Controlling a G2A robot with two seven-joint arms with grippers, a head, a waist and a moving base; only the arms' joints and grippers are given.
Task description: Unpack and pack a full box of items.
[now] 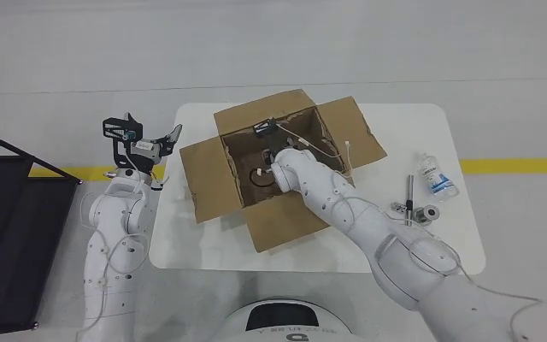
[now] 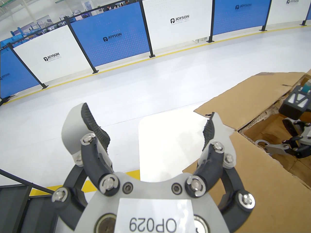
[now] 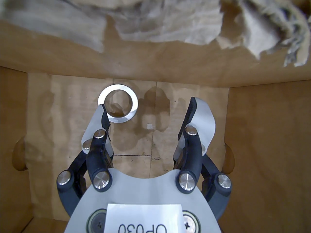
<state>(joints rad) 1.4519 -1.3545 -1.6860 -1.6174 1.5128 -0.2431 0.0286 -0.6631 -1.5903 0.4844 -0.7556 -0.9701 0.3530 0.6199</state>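
Observation:
An open cardboard box stands on the white table, flaps spread outward. My right gripper is down inside it, open, just above the box floor. A flat metal ring lies on that floor, touching the tip of one finger; nothing is between the fingers. From above, the right arm reaches in over the box's near wall, with the gripper deep in the cavity. My left gripper is open and empty, held up beside the table's left edge, outside the box.
On the table right of the box lie a small clear bottle and a few small metal parts. The box's inner wall has torn paper. A black rack stands on the floor to the left.

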